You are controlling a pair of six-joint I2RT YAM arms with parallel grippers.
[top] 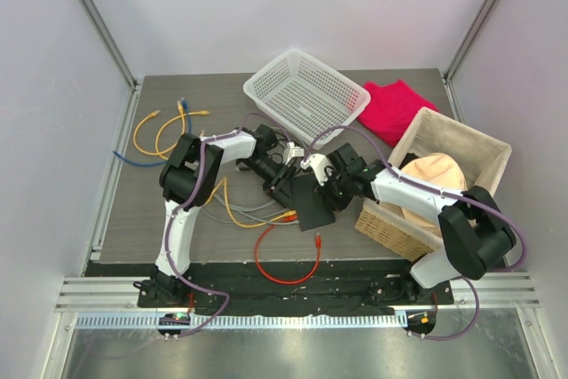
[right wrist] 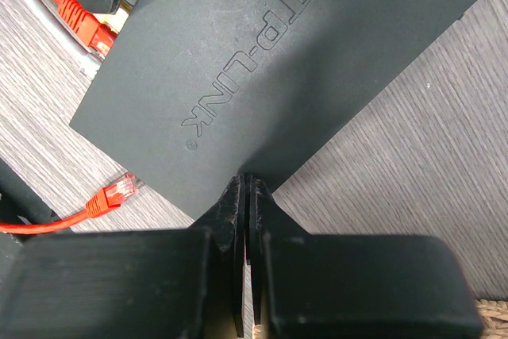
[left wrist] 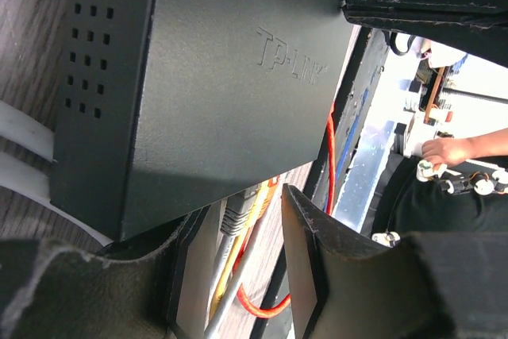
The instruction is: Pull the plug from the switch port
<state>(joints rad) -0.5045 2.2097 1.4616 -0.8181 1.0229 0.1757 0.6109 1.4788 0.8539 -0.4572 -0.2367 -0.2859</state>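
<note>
The switch (top: 312, 203), a flat matte-black box, lies at the table's centre. In the left wrist view the switch (left wrist: 214, 77) fills the top, and a grey plug (left wrist: 238, 216) sits in its lower edge beside yellow and orange plugs. My left gripper (left wrist: 242, 200) straddles those plugs with its jaws apart, a gap showing on the right side. In the top view my left gripper (top: 282, 180) is at the switch's left edge. My right gripper (right wrist: 246, 182) is shut, its tips pressed on the switch (right wrist: 262, 61) near a corner. A red plug (right wrist: 79, 21) sits at the switch's left edge.
A loose red plug (right wrist: 117, 193) lies on the table, its cable looping (top: 288, 259) towards the front. A white mesh basket (top: 306, 95) and a red cloth (top: 395, 108) lie behind. A wicker box (top: 484, 153) stands at right. Yellow and blue cables (top: 164, 130) lie far left.
</note>
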